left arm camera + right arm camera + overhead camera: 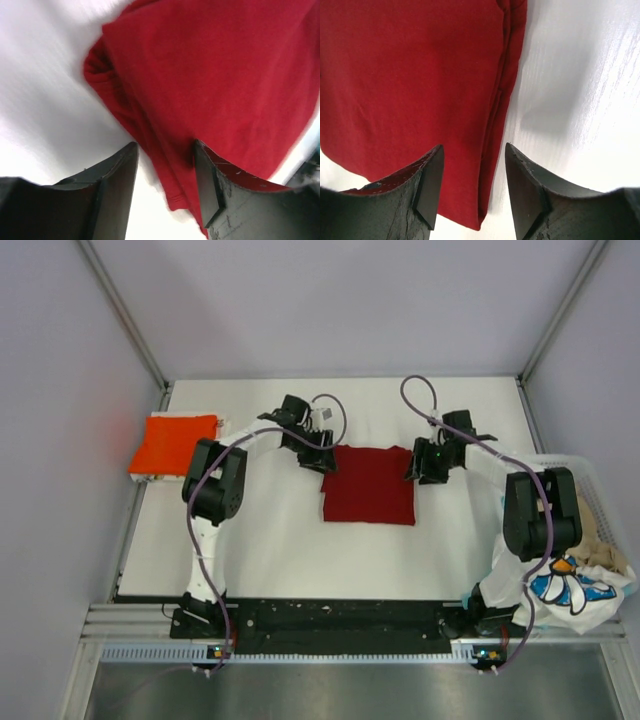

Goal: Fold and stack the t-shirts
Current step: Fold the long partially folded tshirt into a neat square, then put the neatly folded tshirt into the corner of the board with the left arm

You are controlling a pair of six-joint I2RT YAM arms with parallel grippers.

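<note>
Dark red t-shirt (368, 485) between parted fingers (427, 185)

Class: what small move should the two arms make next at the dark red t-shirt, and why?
Probably shut the left and open the right wider: the left jaws and right jaws stand open, each straddling an edge of the dark red folded cloth t-shirt near its far corners, gripping nothing.

No text, number or brand can be read in any view.

White printed t-shirt (578, 590), well behind the right gripper (422, 470) and out to its right, near that arm's base: blue and orange print, shapes only, no letters made out.

Small pale patch (325, 416) on the left wrist, just behind the left gripper (311, 458): too small to read.
</note>
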